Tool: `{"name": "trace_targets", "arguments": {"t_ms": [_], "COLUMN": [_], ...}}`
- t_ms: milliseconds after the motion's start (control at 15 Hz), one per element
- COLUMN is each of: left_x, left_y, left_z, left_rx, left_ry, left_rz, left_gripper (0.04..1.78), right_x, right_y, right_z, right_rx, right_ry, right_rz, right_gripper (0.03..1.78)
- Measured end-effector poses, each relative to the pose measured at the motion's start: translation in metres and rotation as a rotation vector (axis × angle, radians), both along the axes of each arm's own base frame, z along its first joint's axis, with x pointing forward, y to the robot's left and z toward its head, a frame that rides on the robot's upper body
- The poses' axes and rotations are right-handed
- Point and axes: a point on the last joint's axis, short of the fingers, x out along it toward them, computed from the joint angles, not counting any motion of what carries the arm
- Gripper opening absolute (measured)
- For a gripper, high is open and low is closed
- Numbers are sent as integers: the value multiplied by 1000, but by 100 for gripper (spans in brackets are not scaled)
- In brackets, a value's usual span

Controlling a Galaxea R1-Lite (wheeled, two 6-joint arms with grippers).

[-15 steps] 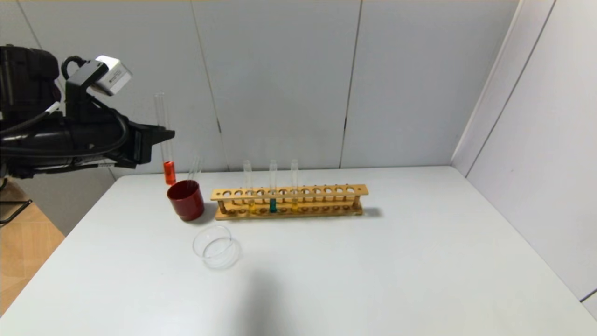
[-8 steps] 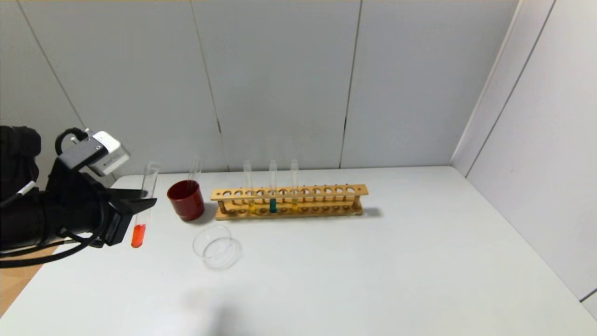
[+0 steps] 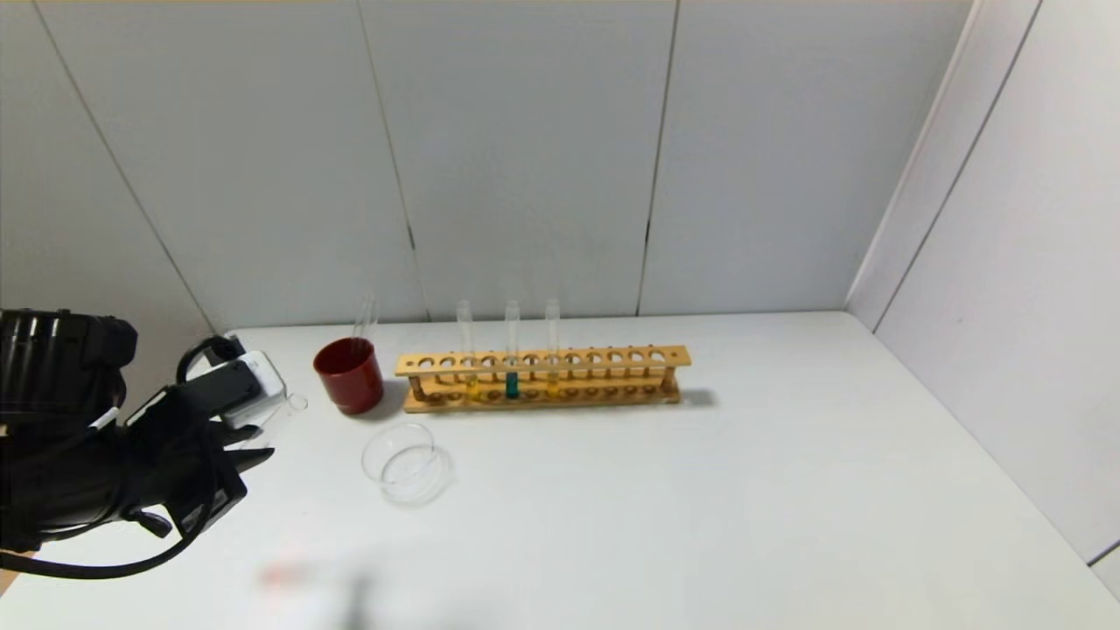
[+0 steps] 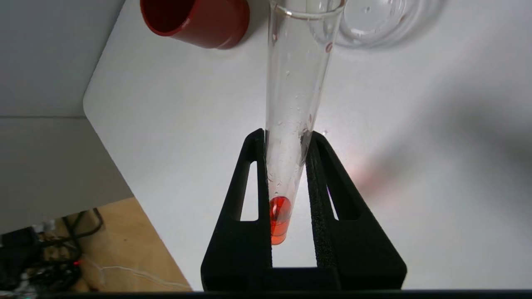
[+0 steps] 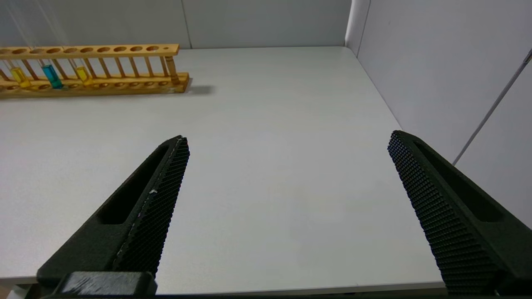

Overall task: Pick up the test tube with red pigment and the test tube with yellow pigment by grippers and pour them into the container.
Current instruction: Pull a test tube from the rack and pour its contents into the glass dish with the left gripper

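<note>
My left gripper (image 3: 259, 455) is well above the table's left side, to the left of the container. It is shut on the test tube with red pigment (image 4: 291, 104), whose red liquid (image 4: 277, 220) sits at the rounded end between the fingers. The tube (image 3: 284, 416) is tilted, its open mouth toward the container (image 3: 407, 472), a clear glass dish also in the left wrist view (image 4: 374, 25). Two yellow-liquid tubes stand in the rack; the left one (image 3: 471, 376) looks paler than the right one (image 3: 552, 376). My right gripper (image 5: 286, 141) is open and empty over the table's right front.
A dark red cup (image 3: 350, 378) with an empty clear tube leaning in it stands left of the wooden rack (image 3: 612, 359). A teal-liquid tube (image 3: 512, 381) stands between the yellow ones. Grey walls close the back and right. The table's left edge (image 4: 104, 124) is near my left gripper.
My left gripper has come down from high beside the red cup to a lower place, still well above the table's left side. The red tube has gone from upright to tilted, mouth toward the dish.
</note>
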Motion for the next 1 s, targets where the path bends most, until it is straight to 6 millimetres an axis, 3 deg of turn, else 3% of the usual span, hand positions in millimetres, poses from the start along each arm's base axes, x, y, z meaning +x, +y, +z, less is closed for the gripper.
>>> {"name": "trace_targets", "arguments": {"t_ms": [467, 1000], "left_x": [25, 52], "left_y": [-1, -22], "left_z": [-23, -37], "left_rx": [161, 324], "left_ry": [94, 135], "left_rz": [-16, -61], "left_gripper": [32, 32], "right_x": [0, 0], "right_y": [0, 0], "right_z": [0, 0], "right_rx": [0, 0], "right_ry": [0, 0], "right_rz": [0, 0], "right_gripper": [175, 175]}}
